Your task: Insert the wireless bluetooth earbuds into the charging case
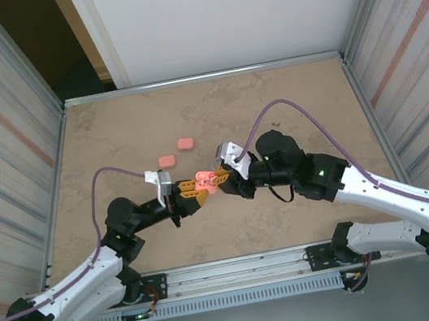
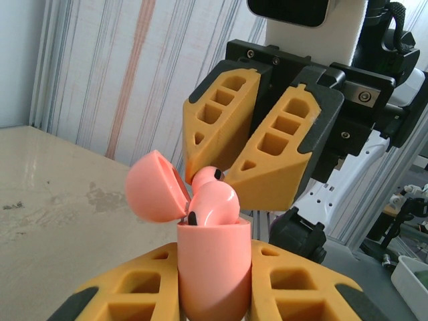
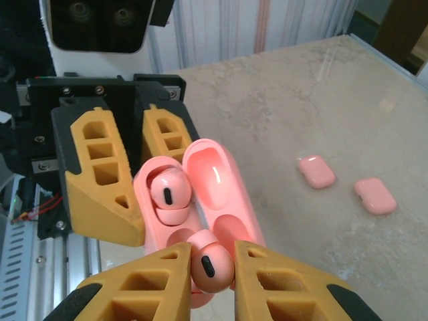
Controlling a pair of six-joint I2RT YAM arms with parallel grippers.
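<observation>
The left gripper [image 2: 214,284] is pinching the lower body of the open charging case [image 2: 214,257] and holds it off the bench [image 1: 288,107] with the opening facing up. Its yellow fingers cover the sides of the case, and the bottom of the case is cut off by the frame edge. The lid [image 2: 157,187] is swung back on its hinge. One seated earbud [image 3: 170,190] rests in its socket, and the socket beside it shows as a bare pink hollow.

The right gripper [image 3: 212,257] meets the case from the opposite side, its fingers pressed onto a second earbud [image 3: 212,269] at the rim of the case. Only the rounded head with its dark oval shows. The stem is hidden between the fingers [image 3: 144,284], and I cannot tell whether this earbud touches the case.

From above, the case and both earbuds blur into one pink patch between the two grippers, too small to separate. Two closed pink cases [image 3: 315,172] lie flat on the bench, near each other and well apart from the grippers. Their contents are hidden.
</observation>
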